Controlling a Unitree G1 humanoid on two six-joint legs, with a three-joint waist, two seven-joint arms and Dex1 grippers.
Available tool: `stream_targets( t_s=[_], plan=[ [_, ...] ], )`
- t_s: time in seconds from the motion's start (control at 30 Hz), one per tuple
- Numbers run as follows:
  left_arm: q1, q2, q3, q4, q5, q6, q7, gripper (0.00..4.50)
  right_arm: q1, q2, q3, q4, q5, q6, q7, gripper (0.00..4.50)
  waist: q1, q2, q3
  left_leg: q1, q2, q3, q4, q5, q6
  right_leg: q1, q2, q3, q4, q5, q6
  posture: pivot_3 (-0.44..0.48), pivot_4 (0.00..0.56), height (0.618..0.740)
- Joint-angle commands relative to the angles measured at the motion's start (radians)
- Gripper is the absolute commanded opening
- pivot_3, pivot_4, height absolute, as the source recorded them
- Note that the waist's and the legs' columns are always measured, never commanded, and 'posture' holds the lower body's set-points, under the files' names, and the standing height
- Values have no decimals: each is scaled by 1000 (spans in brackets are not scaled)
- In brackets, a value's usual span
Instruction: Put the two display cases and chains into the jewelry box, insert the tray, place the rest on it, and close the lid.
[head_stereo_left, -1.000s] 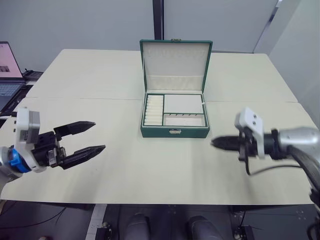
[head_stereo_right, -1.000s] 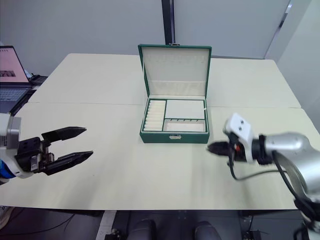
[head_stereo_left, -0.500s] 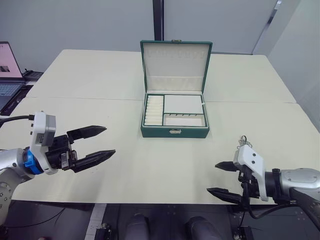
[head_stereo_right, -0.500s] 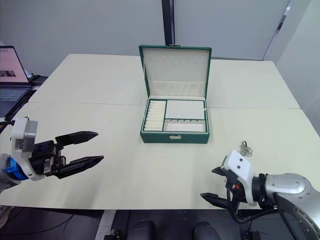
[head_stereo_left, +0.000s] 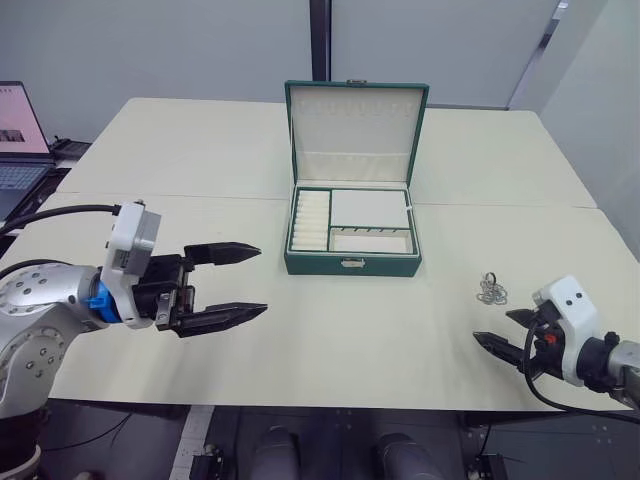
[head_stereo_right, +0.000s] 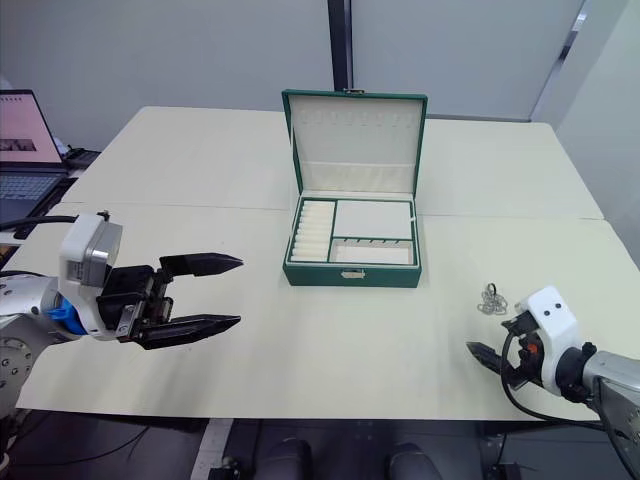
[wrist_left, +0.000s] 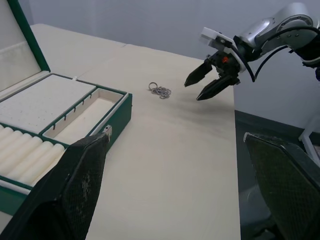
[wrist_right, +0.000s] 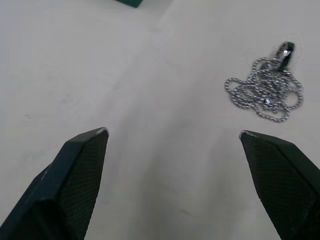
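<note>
The dark green jewelry box (head_stereo_left: 350, 262) stands mid-table with its lid (head_stereo_left: 357, 125) upright. The tray (head_stereo_left: 368, 208) sits inside it, showing ring rolls and cream compartments. The rest, a small silver tangle of links (head_stereo_left: 490, 291) carrying a dark ring, lies on the table to the right of the box (wrist_right: 265, 91). My right gripper (head_stereo_left: 493, 327) hovers open just in front of that tangle, holding nothing. Left of the box, my left gripper (head_stereo_left: 260, 281) is open and empty, fingers pointing toward the box. The display cases are out of view.
A laptop (head_stereo_left: 18, 125) sits off the table's far left corner. A seam (head_stereo_left: 180, 197) crosses the tabletop behind the box's front half. The table's near edge (head_stereo_left: 330, 408) runs just below both grippers.
My right gripper opened, left the silver tangle on the table and drew back toward the near right edge. My left gripper moved right, closer to the box.
</note>
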Motion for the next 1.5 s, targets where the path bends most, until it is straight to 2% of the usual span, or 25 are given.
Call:
stream_targets(
  t_s=[0.03, 0.4, 0.67, 1.03, 1.5],
  plan=[
    [-26, 2, -2, 8, -8, -12, -15, 4500, -5, 37, -22, 13, -41, -53, -69, 4451, 1, 0, 0, 0, 0, 0, 0, 0, 0, 0, 0, 0, 0, 0, 0, 0, 150, 740],
    [3, 4, 21, 6, -4, -27, -18, 4500, -38, 129, 55, 57, -112, -118, -189, 4451, 2, 0, 0, 0, 0, 0, 0, 0, 0, 0, 0, 0, 0, 0, 0, 0, 150, 740],
    [-11, 12, 24, 3, -15, -18, 0, 4500, -127, 168, 171, 212, -214, -226, -253, 4451, 2, 0, 0, 0, 0, 0, 0, 0, 0, 0, 0, 0, 0, 0, 0, 0, 150, 740],
    [-17, 30, 51, -4, -27, 5, 12, 4500, -187, 177, 224, 389, -251, -326, -228, 4451, 2, 0, -1, 1, 0, 0, 0, 0, 0, 0, 0, 0, 1, 0, 0, 0, 150, 740],
    [6, 31, 85, -17, -25, 18, 10, 4500, -195, 213, 232, 404, -226, -264, -205, 4451, 0, -5, -5, 1, 1, -1, 1, 0, 0, 1, 1, -1, 1, 0, 0, 0, 150, 740]
  ],
)
